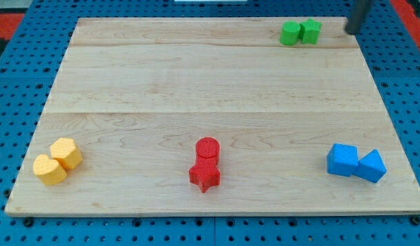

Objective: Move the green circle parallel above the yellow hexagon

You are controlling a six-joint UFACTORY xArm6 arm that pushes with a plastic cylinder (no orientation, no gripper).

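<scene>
The green circle (289,33) lies near the view's top right edge of the wooden board, touching a second, more angular green block (310,31) on its right. The yellow hexagon (66,152) lies at the view's bottom left, touching a rounded yellow block (50,170) below and left of it. My tip (348,31) is at the view's top right, to the right of both green blocks and apart from them; the rod runs out of the top of the view.
A red circle (207,148) and a red star (204,175) touch each other at bottom centre. A blue cube (342,160) and a blue triangle (371,166) touch at bottom right. The board (196,89) lies on a blue pegboard.
</scene>
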